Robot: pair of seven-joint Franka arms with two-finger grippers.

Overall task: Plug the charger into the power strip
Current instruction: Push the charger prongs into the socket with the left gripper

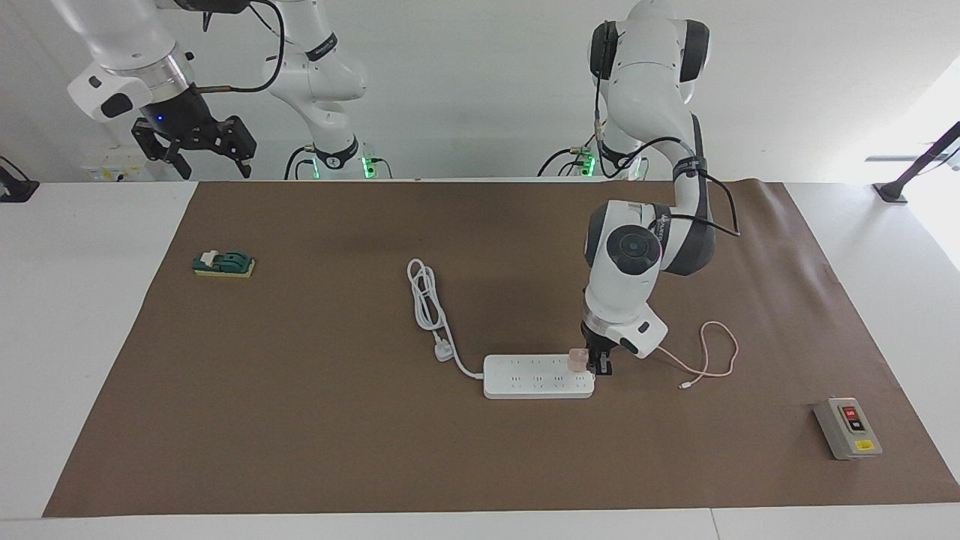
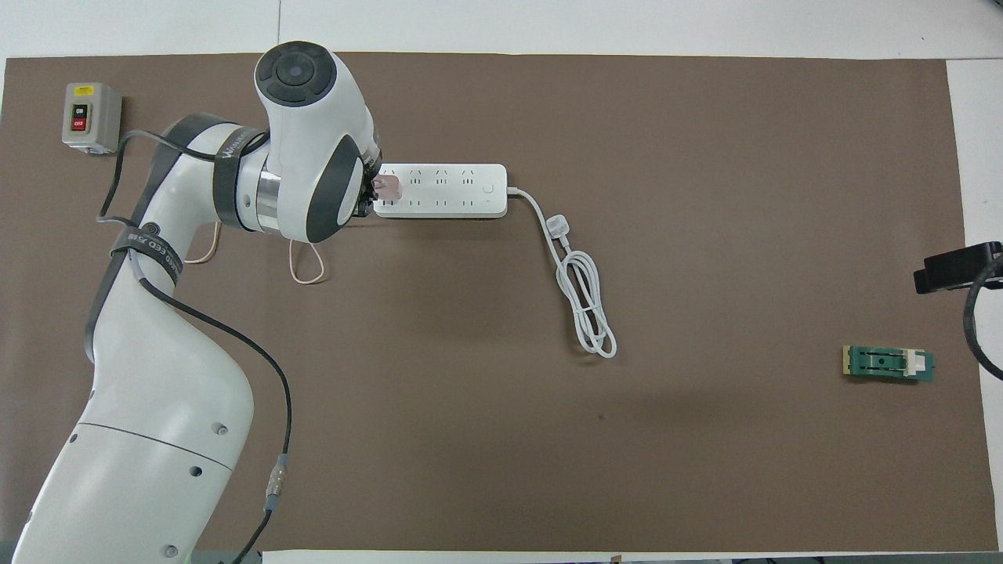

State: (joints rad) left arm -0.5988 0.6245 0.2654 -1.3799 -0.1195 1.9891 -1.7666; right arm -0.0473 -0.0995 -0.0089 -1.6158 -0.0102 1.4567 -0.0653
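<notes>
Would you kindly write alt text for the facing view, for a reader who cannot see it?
The left gripper holds a small pink charger on the end of a white power strip toward the left arm's end of a brown mat, its thin pink cable looping beside it. The right gripper waits open, raised above the table's edge.

1. I see the left arm (image 1: 637, 262) and its left gripper (image 1: 598, 365) crowding the power strip (image 1: 536, 376) end toward that arm.
2. The strip's coiled white cord (image 1: 427, 300) blocks the mat nearer the robots.
3. Bare brown mat (image 1: 375, 450) lies between the cord and the green block (image 1: 223, 264).
</notes>
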